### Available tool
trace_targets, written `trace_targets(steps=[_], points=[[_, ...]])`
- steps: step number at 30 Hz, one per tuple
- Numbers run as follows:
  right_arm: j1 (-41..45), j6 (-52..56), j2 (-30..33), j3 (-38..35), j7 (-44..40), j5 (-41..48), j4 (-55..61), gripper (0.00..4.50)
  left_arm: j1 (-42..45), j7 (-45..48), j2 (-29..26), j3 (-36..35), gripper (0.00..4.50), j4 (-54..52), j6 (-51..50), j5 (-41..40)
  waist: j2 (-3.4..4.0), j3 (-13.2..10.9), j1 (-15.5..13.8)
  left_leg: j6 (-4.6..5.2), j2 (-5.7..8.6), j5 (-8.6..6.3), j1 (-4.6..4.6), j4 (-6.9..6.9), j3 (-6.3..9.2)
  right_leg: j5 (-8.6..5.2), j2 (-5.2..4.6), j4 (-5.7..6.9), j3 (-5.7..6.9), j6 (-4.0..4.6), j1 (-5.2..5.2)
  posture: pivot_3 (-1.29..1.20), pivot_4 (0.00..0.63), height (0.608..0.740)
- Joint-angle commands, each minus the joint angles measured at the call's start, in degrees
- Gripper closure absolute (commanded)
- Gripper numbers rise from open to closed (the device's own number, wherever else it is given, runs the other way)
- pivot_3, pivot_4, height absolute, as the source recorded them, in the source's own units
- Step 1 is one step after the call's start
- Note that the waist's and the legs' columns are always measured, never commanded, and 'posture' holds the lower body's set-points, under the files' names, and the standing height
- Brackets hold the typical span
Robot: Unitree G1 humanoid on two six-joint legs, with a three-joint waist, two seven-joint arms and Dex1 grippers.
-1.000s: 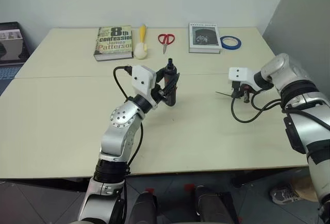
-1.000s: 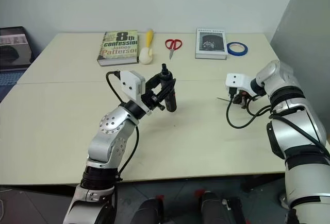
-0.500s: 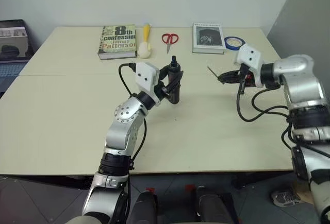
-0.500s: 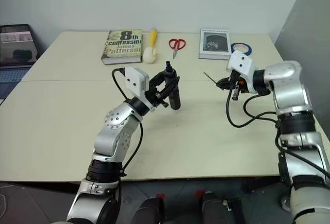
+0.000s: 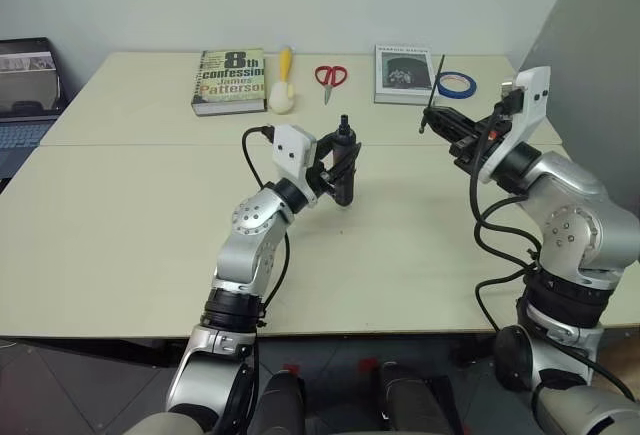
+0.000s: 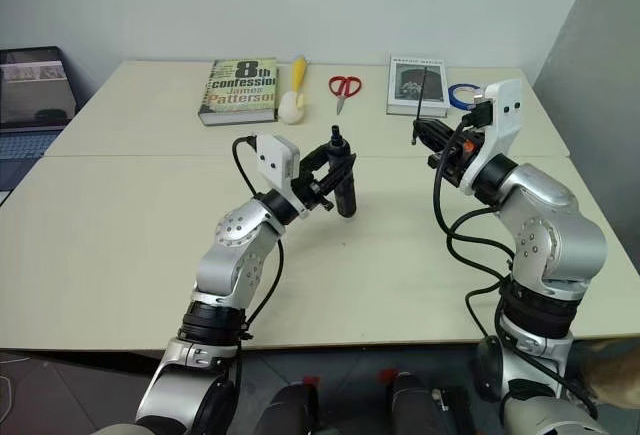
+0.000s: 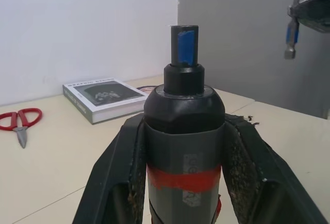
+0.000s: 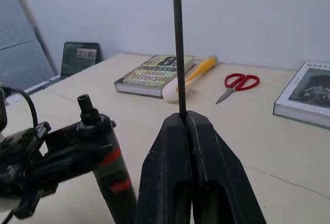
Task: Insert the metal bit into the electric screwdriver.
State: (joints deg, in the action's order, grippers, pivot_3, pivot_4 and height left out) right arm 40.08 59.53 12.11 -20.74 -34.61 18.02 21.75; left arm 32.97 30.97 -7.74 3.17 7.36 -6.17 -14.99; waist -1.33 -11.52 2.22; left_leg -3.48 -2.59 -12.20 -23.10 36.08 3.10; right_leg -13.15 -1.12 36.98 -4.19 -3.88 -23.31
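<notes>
The left gripper has its two black fingers clamped on the body of the electric screwdriver, one finger on each side at the red band, with the tool standing roughly upright above the table and its small socketed tip uppermost. The right gripper has its fingers pressed together on the lower end of the metal bit, a thin dark rod that rises almost vertically from the fingertips. The bit is held in the air to the right of the screwdriver and apart from it; the two do not touch. In the left wrist view the bit's lower end hangs to one side of the screwdriver tip, with open space between them. Along the far edge of the table, from left to right, lie a paperback book, a yellow-handled brush, red-handled scissors, a second book with a dark photo on its white cover and a roll of blue tape. A laptop sits beyond the table's left edge.
</notes>
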Motion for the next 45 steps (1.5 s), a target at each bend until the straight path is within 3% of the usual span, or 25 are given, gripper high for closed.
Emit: trace_targets(steps=[1, 12, 28, 35, 45], points=[[1.42, 0.47, -0.24, -0.77, 4.62, 3.39, 3.49, 4.5, 1.27, 0.74, 0.32, 0.33, 2.85, -1.12, 2.91, 0.57, 0.0, 0.0, 0.01, 0.0, 0.0, 0.0, -0.03, -0.01, 0.0, 0.0, 0.0, -0.01, 0.0, 0.01, -0.03, 0.0, 0.15, 0.74], [1.96, -2.35, -3.85, 3.27, 15.95, 5.1, 5.53, 4.5, -0.38, -3.54, 1.88, 0.82, 2.85, 3.22, 7.4, 5.43, 0.0, 0.0, 0.09, 0.01, -0.01, 0.0, -0.05, -0.04, 0.0, -0.03, 0.0, 0.0, 0.01, 0.03, -0.09, 0.0, 0.15, 0.74], [4.82, -9.74, -10.5, 16.31, 23.78, 3.02, 3.3, 4.5, -0.96, -6.98, 3.11, 1.35, 2.85, 4.98, 8.64, 7.61, -0.01, 0.02, 0.88, 0.01, -0.02, 0.0, -0.04, -0.04, 0.02, -0.02, 0.02, -0.01, 0.01, 0.02, -0.08, 0.0, 0.15, 0.74], [6.7, -13.25, -11.91, 18.51, 28.18, -0.11, -1.39, 4.5, -0.86, -7.46, 3.16, 1.57, 2.85, 4.92, 8.64, 7.78, -0.01, 0.02, 0.99, 0.01, -0.03, 0.0, -0.02, -0.04, 0.02, -0.03, 0.02, 0.0, 0.01, 0.02, -0.08, 0.0, 0.15, 0.74], [6.86, -10.92, -13.25, 21.89, 32.69, -2.27, 0.82, 4.5, -0.91, -8.55, 3.1, 1.69, 2.85, 4.8, 8.6, 8.71, -0.01, 0.02, 0.99, 0.01, -0.04, 0.0, -0.03, -0.07, 0.02, -0.04, 0.02, -0.03, 0.02, 0.04, -0.1, 0.0, 0.15, 0.74]])
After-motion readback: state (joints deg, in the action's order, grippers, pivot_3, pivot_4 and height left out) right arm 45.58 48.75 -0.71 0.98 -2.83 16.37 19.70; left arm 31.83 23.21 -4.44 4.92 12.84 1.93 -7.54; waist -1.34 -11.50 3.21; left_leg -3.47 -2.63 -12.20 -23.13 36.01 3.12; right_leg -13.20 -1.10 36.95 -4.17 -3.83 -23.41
